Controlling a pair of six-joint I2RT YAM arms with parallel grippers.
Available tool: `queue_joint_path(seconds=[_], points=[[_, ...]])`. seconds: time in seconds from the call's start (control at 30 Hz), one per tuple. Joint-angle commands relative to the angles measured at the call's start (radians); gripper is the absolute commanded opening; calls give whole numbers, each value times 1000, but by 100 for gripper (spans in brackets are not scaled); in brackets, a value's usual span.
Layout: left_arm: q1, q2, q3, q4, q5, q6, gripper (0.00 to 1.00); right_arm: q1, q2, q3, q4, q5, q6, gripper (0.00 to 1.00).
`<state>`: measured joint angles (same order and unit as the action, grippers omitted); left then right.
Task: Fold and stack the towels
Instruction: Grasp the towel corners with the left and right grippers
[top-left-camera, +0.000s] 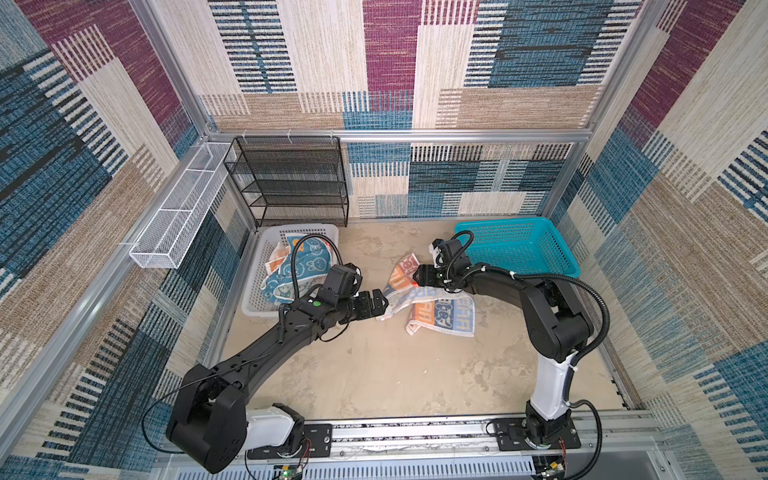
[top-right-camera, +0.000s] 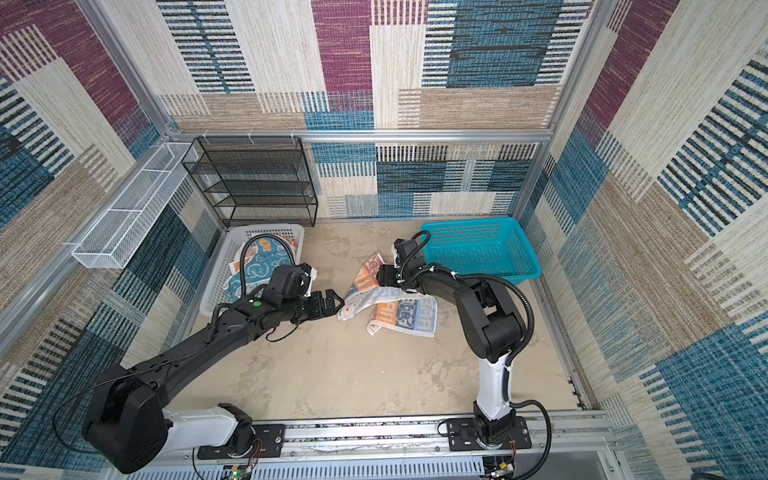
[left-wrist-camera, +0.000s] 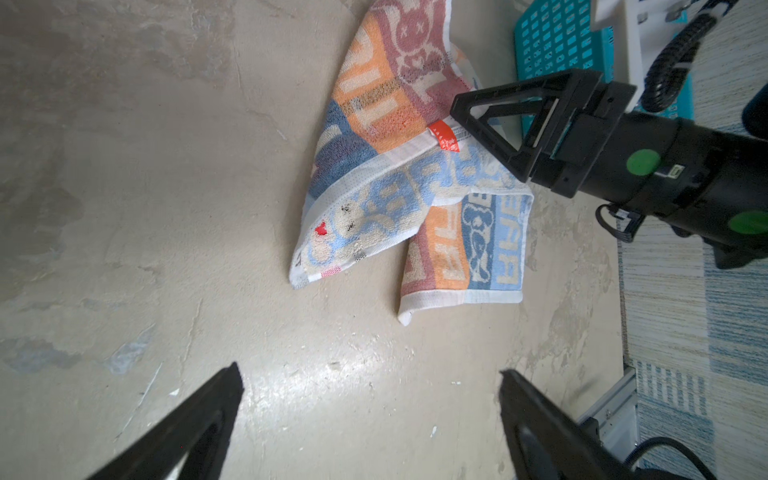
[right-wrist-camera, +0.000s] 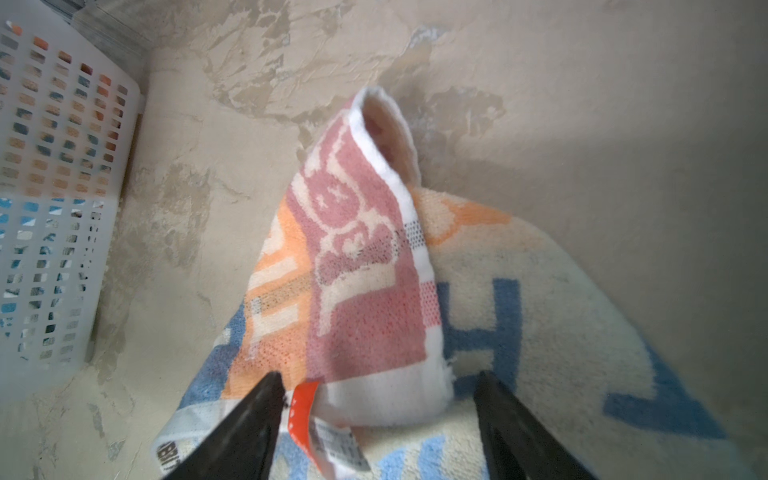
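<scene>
My left claw (top-left-camera: 380, 301) hangs wide open, with nothing between its fingers (left-wrist-camera: 199, 419). It sits well above the bare table (top-left-camera: 374, 374), just beside the near left corner of the lettered towel (top-left-camera: 440, 311).

That towel lies crumpled on the table about mid-way between my two arms. Its blue, orange and red blocks with white letters are folded over one another, and one flap points toward the back wall.

My right claw (top-left-camera: 417, 276) is down on the towel's far side. In my right wrist view its jaws stand apart and straddle a raised ridge of cloth (right-wrist-camera: 365, 270). One finger (right-wrist-camera: 253, 415) touches the small red tag (right-wrist-camera: 303, 399) at the hem. I see a gap on the other side, so the cloth is not pinched.

The other two towels are heaped in the white basket (top-left-camera: 255, 270) behind my left arm: the teal rabbit towel (top-left-camera: 299, 270) and the orange towel (top-right-camera: 266, 246), both unfolded. The teal basket (top-left-camera: 515, 249) stands just behind my right claw.
</scene>
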<state>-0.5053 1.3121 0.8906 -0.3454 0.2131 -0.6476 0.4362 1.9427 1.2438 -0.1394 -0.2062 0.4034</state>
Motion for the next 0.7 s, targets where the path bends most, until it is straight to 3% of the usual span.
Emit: queue_joint_path(seconds=[0.0,0.13,0.23,0.47,0.67], points=[[-6,2,-12,32,-8,-19,99,-5,8,12,47,-19,8,66],[-15,31,-19,45,-3,-23,99,-8,26,32,49,-33,9,47],[-22,45,-23,47,-9,-18,99,-7,38,49,42,-32,5,42],[-28,104,-24,62,-22,8,99,-11,41,76,14,-12,-16,9],[-39,226,4,81,-40,68,100,-17,6,66,12,-16,-24,3]])
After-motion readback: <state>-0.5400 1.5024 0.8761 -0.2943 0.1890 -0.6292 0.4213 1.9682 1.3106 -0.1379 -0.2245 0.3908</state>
